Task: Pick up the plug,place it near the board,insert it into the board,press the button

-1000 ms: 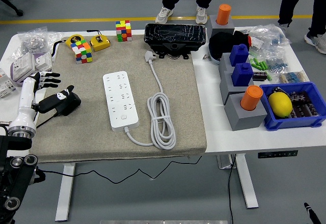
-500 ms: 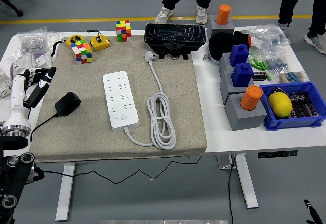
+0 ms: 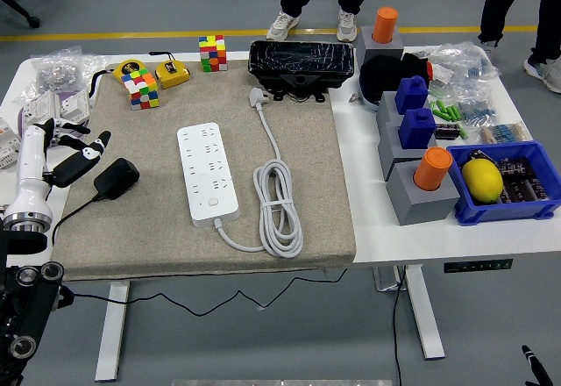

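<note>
A white table (image 3: 438, 228) on a grey floor carries a beige mat (image 3: 131, 237). The black plug (image 3: 117, 179) lies on the mat just right of the left hand (image 3: 66, 153), whose fingers are spread and hold nothing (they point toward it). The white board (image 3: 208, 172) lies further right. No writing is legible.

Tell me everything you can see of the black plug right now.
The plug is a black, rounded block, matte like plastic, lying on the beige mat left of the white power strip. A thin black cable runs from it toward the near-left edge. The left hand, fingers open, is just left of it, not gripping. Prongs aren't visible.
</note>
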You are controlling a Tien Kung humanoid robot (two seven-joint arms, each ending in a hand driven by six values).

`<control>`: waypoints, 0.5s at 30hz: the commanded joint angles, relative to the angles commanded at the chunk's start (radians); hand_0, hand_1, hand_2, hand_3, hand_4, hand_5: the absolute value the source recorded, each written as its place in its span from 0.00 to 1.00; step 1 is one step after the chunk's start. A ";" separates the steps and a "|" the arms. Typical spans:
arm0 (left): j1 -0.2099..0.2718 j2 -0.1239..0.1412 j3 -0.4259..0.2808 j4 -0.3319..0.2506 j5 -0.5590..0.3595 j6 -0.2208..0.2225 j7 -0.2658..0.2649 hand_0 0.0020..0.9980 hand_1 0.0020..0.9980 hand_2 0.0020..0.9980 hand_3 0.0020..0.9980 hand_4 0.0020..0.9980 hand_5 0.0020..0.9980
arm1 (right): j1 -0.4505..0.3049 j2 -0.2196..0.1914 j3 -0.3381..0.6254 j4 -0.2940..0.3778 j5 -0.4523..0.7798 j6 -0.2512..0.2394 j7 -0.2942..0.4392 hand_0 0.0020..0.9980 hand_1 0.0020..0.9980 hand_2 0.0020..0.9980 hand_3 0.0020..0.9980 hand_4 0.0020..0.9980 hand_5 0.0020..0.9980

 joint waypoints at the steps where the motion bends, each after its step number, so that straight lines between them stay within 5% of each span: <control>1: -0.001 0.000 0.000 0.000 0.002 -0.001 0.000 0.59 0.38 0.32 0.36 0.83 0.00 | 0.001 0.000 0.000 0.000 0.000 0.000 0.000 1.00 0.86 0.78 0.84 1.00 1.00; 14: -0.001 -0.003 0.000 -0.004 0.018 -0.010 0.007 0.59 0.36 0.29 0.33 0.84 0.00 | 0.008 -0.001 -0.004 0.000 0.003 0.000 0.000 1.00 0.86 0.78 0.84 1.00 1.00; 15: -0.001 -0.002 0.003 -0.006 0.024 -0.012 0.013 0.58 0.38 0.32 0.39 0.79 0.00 | 0.008 0.000 -0.005 0.000 0.003 0.000 0.000 1.00 0.86 0.78 0.84 1.00 1.00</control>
